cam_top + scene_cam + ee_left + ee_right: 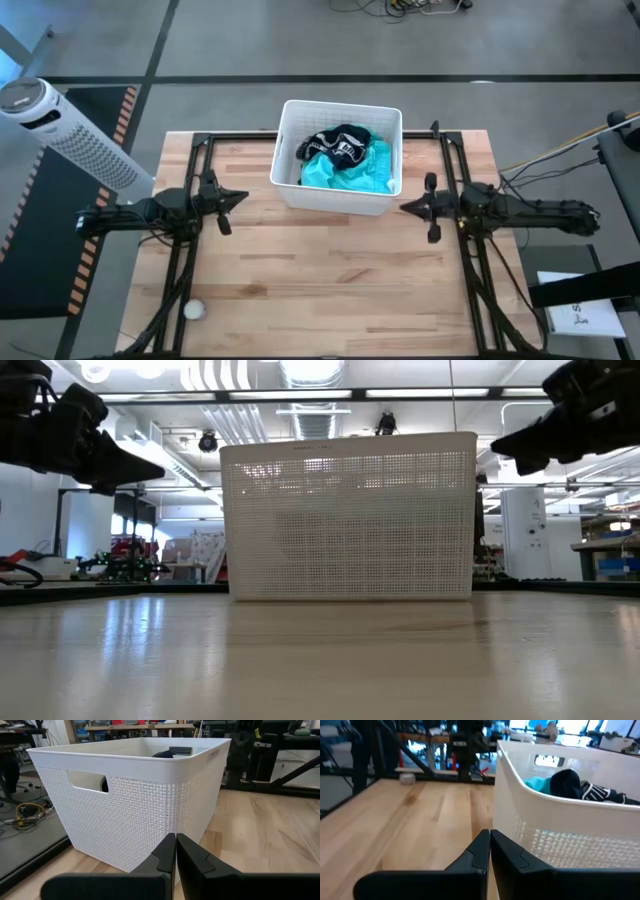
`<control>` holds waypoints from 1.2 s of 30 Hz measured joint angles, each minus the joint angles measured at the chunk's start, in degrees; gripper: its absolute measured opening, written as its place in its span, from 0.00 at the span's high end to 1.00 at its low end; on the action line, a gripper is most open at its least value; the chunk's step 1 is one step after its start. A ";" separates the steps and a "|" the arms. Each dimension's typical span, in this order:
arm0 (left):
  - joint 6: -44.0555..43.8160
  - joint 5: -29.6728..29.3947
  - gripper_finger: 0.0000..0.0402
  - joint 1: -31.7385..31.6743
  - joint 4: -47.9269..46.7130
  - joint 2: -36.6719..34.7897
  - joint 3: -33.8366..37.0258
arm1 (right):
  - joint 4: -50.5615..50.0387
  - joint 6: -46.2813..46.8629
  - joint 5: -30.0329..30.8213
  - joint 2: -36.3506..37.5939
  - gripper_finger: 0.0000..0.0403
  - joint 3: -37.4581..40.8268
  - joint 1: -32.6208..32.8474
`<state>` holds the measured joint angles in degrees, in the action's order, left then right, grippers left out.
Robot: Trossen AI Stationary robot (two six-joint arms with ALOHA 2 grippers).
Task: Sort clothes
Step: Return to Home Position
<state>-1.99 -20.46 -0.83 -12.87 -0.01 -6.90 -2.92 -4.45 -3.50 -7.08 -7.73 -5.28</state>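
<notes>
A white perforated plastic basket (340, 195) stands at the table's far middle. Inside lie a teal garment (345, 172) and black shorts with a white-lettered waistband (340, 142) on top of it; both also show in the right wrist view, the teal garment (537, 783) and the shorts (585, 787). Grey and navy dotted garments are hidden. My left gripper (243, 198) is shut and empty, hovering left of the basket. My right gripper (404, 208) is shut and empty, hovering right of the basket.
A small white ball-like object (194, 310) lies near the table's front left. A white tower fan (65, 130) stands off the table's far left corner. Bare wood lies in front of the basket (330, 270).
</notes>
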 joint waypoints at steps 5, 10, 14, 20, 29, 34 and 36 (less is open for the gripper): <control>-0.48 0.01 1.00 -0.01 2.91 0.00 1.07 | -3.60 0.94 0.00 7.24 1.00 2.16 0.00; 0.53 2.25 1.00 0.01 15.05 -0.02 5.78 | -2.30 2.42 0.01 6.22 1.00 4.53 0.00; 0.26 4.53 1.00 0.03 16.39 0.08 6.30 | -0.64 3.07 -1.33 6.36 1.00 5.10 -0.02; -1.54 12.27 1.00 -0.01 16.87 0.02 6.27 | -0.77 2.70 -1.70 6.21 1.00 5.10 -0.02; -0.65 12.10 1.00 -0.03 15.30 0.00 6.34 | -0.72 3.57 -2.90 6.28 1.00 5.12 0.00; -0.27 9.16 1.00 -0.03 15.62 0.37 6.34 | -0.83 2.95 -2.46 6.22 1.00 5.12 -0.02; -0.10 9.00 1.00 -0.03 15.66 0.42 6.34 | -0.85 2.97 -2.41 6.22 1.00 5.12 -0.02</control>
<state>-2.09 -11.46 -0.86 2.79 0.40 -0.56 -3.77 -1.48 -5.91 -0.86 -2.61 -5.30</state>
